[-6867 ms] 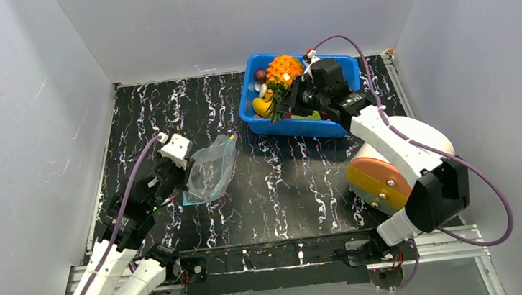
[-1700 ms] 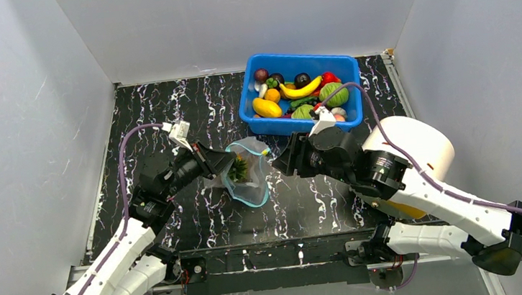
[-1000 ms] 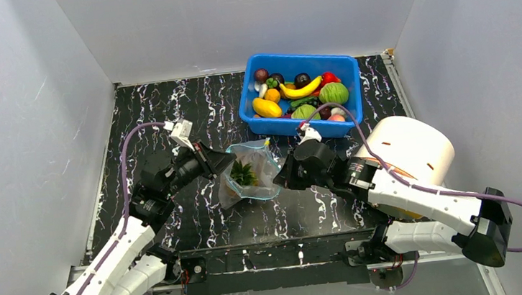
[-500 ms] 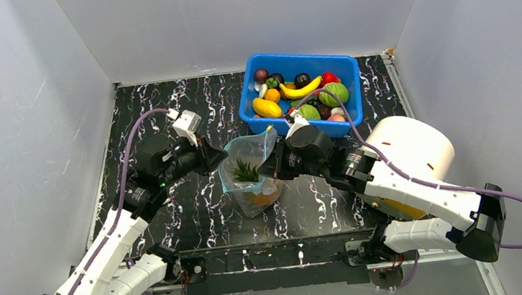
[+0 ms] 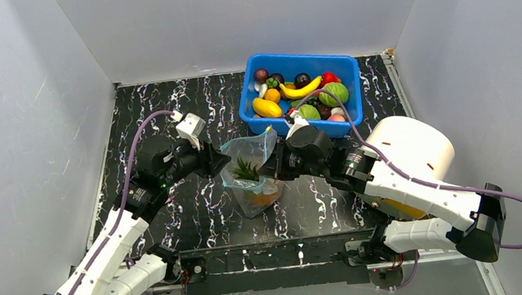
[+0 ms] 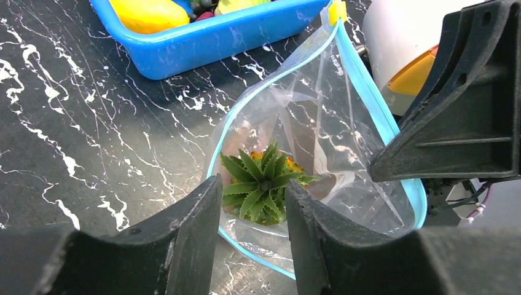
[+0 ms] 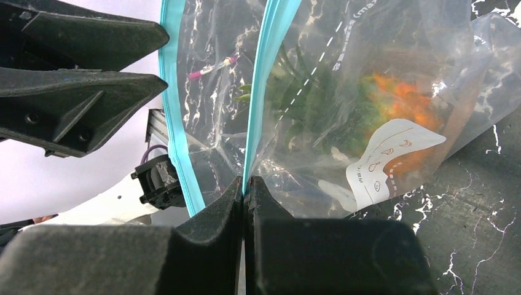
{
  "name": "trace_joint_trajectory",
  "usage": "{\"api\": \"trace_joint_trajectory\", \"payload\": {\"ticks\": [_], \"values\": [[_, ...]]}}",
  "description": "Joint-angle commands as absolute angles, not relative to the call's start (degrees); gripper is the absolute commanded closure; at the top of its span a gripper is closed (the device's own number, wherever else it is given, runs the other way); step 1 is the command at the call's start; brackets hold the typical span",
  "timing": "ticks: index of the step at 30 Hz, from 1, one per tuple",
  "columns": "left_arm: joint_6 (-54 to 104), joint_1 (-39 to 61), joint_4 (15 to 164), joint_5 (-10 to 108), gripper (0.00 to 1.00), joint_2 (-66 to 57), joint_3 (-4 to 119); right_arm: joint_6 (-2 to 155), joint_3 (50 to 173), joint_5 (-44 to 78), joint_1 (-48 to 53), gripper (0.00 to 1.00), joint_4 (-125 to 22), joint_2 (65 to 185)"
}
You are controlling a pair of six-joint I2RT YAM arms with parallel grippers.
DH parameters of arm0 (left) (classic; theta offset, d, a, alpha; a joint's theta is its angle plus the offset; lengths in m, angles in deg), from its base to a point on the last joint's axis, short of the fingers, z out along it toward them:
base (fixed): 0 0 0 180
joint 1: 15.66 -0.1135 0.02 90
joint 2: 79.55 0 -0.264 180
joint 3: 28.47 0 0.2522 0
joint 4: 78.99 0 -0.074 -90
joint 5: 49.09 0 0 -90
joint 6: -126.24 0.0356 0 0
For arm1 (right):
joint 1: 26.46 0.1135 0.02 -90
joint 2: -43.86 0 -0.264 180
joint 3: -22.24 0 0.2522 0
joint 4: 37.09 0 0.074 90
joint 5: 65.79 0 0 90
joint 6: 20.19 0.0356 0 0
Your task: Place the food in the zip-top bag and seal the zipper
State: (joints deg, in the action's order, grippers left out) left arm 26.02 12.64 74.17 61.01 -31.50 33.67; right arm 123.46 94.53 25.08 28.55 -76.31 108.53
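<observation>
The clear zip-top bag [image 5: 251, 184] stands upright mid-table with its mouth open. A toy pineapple [image 5: 246, 169] sits inside, leaves up. My right gripper [image 5: 274, 166] is shut on the teal zipper strip [image 7: 270, 43] at the bag's right lip; in the right wrist view the right gripper [image 7: 244, 181] pinches that lip. My left gripper [image 5: 220, 164] is open at the bag's left lip. In the left wrist view the left gripper [image 6: 252, 184] has its fingers apart over the near rim, above the pineapple [image 6: 261, 175]. More food, such as a banana [image 5: 301, 88], lies in the bin.
The blue bin [image 5: 303, 127] of toy fruit stands just behind the bag. A white cylinder [image 5: 414, 151] with an orange end lies at the right, beside my right arm. White walls close in the black marbled table on three sides.
The pineapple went from the bin into the bag. In the last second my right gripper held the bag by its lip, and my left gripper rose beside it. Little has moved in the last half second.
</observation>
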Motion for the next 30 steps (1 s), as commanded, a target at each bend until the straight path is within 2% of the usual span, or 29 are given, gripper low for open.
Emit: {"api": "trace_joint_trajectory", "payload": {"ticks": [1, 4, 11, 18, 26, 29, 30], "values": [[28.91, 12.91, 77.66, 60.39, 0.55, -30.53, 32.4, 122.9, 96.7, 24.46, 28.39, 1.0, -75.01, 107.3], [28.9, 12.91, 78.94, 60.38, 0.46, -29.63, 33.13, 122.97, 96.19, 25.34, 28.39, 1.0, -75.75, 106.69], [30.23, 12.91, 73.47, 53.78, 0.42, -28.64, 38.77, 122.48, 96.21, 25.11, 28.38, 1.0, -77.69, 105.62], [29.69, 12.9, 72.28, 58.44, 0.37, -28.86, 41.75, 121.07, 96.17, 26.2, 28.34, 1.0, -78.8, 105.72], [30.5, 12.92, 72.69, 63.7, 0.41, -28.42, 37.94, 121.1, 95.62, 26.71, 28.38, 1.0, -79.25, 105.19], [28.72, 12.91, 76.4, 70.85, 0.41, -27.32, 35.77, 121.61, 95.5, 26.35, 28.38, 1.0, -78.57, 105.01], [27.56, 12.91, 78.04, 73.21, 0.44, -26.79, 34.71, 121.58, 95.76, 26.53, 28.38, 1.0, -78.77, 105.19]]}}
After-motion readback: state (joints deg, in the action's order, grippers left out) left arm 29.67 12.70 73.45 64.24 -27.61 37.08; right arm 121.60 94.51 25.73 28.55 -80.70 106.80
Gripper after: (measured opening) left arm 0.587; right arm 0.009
